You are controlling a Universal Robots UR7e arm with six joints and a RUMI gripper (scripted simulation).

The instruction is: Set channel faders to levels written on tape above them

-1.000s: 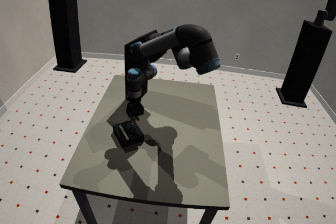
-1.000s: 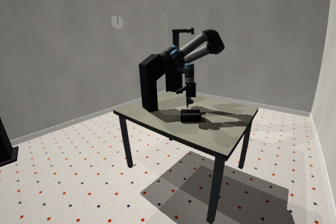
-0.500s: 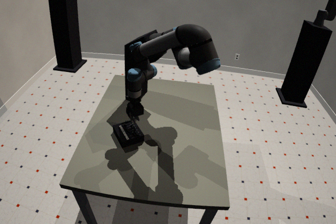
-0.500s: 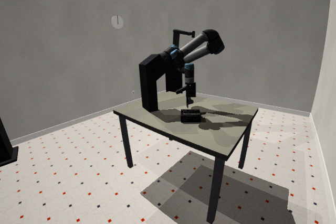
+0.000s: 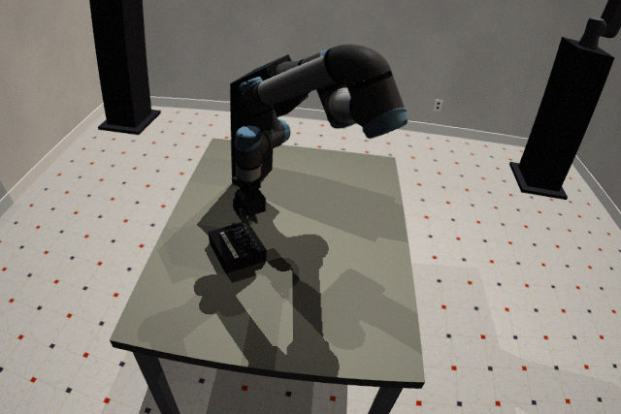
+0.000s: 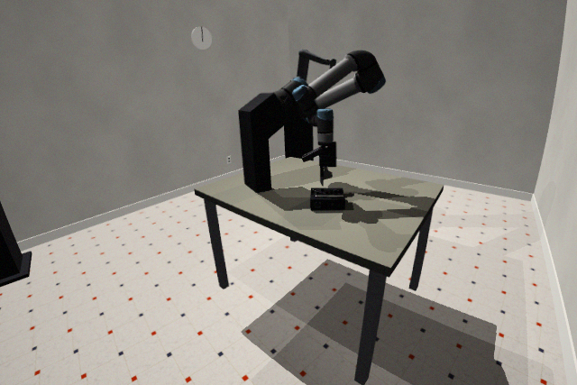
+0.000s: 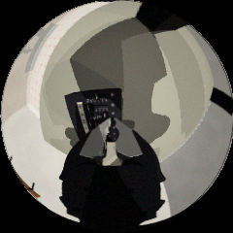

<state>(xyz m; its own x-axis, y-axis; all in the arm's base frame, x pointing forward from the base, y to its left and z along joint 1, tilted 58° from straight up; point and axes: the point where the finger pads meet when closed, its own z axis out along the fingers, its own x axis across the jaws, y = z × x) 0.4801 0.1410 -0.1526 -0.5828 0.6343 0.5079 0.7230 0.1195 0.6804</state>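
While peering in from the wrist, got the gripper (image 5: pixel 247 221) (image 6: pixel 322 184) (image 7: pixel 113 117) right up front, pointing down at the lighting desk. Shut all the way, tips together, holding nothing. Hanging near the edge of the lighting desk (image 5: pixel 238 247) (image 6: pixel 327 200) (image 7: pixel 99 109); can't tell about contact, tbh. Blocking part of the panel in the wrist view too. Can make out a pale strip (image 5: pixel 229 244) (image 6: pixel 327 195) (image 7: pixel 83 116) along one side of the panel, but can't read any writing or fader levels at this size. To find the desk, look on the table (image 5: pixel 371 269) (image 6: pixel 233 194) (image 7: pixel 194 83), among a mess of overlapping shadows. Farther back, see the arm (image 5: pixel 296 80) (image 6: pixel 333 75) folded over the table, bolted to a black angled mount (image 5: pixel 243 113) (image 6: pixel 256 152). Beyond that, spot a black pedestal (image 5: pixel 120 53) (image 6: pixel 6 250) off to one side and another black column (image 5: pixel 567 113) (image 6: pixel 297 142) across the room, both well apart from the desk. Way back, notice a wall outlet (image 5: pixel 438 105) (image 6: pixel 228 159) and, higher up, a round clock (image 6: pixel 201 38).
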